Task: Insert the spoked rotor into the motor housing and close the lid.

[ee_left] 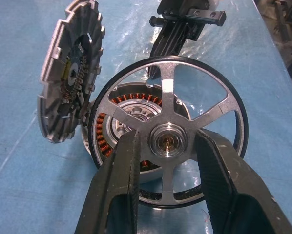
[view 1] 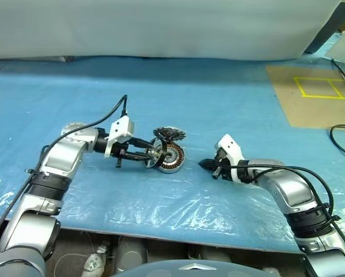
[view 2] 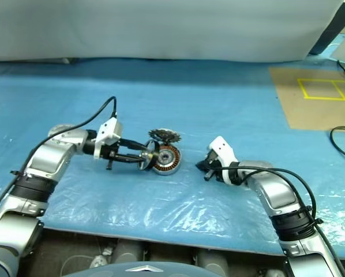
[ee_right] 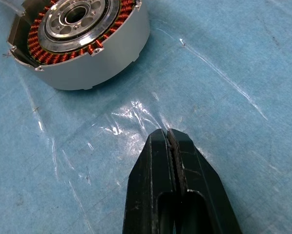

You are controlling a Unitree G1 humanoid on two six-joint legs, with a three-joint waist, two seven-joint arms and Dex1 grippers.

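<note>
The motor housing [view 1: 175, 157], a silver puck with copper windings [ee_right: 77, 36], lies on the blue sheet at the middle of the table. A notched, dark-centred lid [ee_left: 63, 83] stands open at its far edge [view 1: 169, 134]. My left gripper [ee_left: 168, 139] is shut on the hub of the spoked rotor [ee_left: 224, 92], a silver six-spoke wheel with a dark rim. It holds the rotor [view 1: 154, 154] above and to the left of the housing. Whether the two touch I cannot tell. My right gripper [ee_right: 168, 134] is shut and holds nothing. It sits low over the sheet, right of the housing [view 1: 204, 164].
A crinkled blue plastic sheet [view 1: 178, 98] covers the table. A brown board with yellow tape squares [view 1: 317, 95] lies at the far right, with a black cable [view 1: 341, 138] beside it. The table's front edge [view 1: 178, 236] runs close below my arms.
</note>
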